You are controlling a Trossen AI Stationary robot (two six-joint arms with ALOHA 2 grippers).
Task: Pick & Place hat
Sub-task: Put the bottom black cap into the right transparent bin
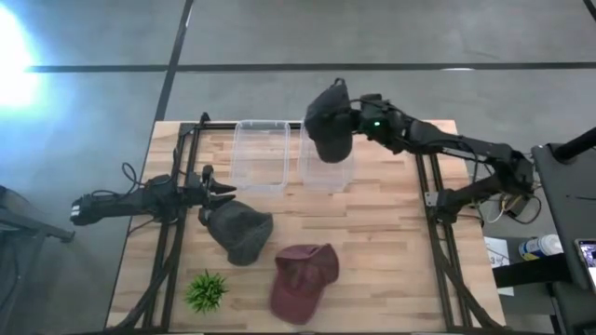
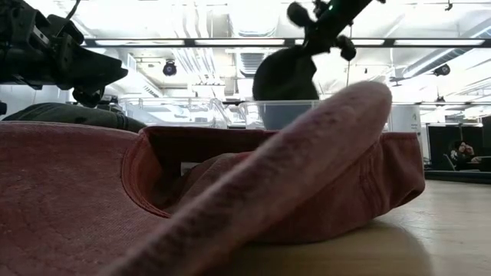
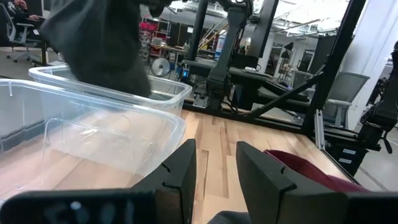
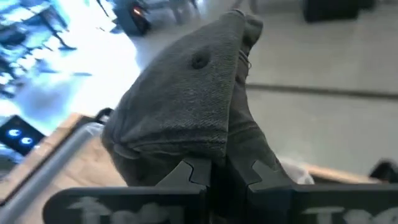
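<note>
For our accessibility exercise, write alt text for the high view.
The right gripper holds a dark hat above a clear bin. The left gripper sits by a grey hat; a red cap lies nearer the front.

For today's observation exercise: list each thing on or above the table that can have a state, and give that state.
Right gripper: shut on black hat, above the right bin.
Black hat: held, hanging.
Left gripper: open, by the grey hat.
Grey hat: lying on the table.
Red hat: lying on the table.
Left bin: empty.
Right bin: empty.
</note>
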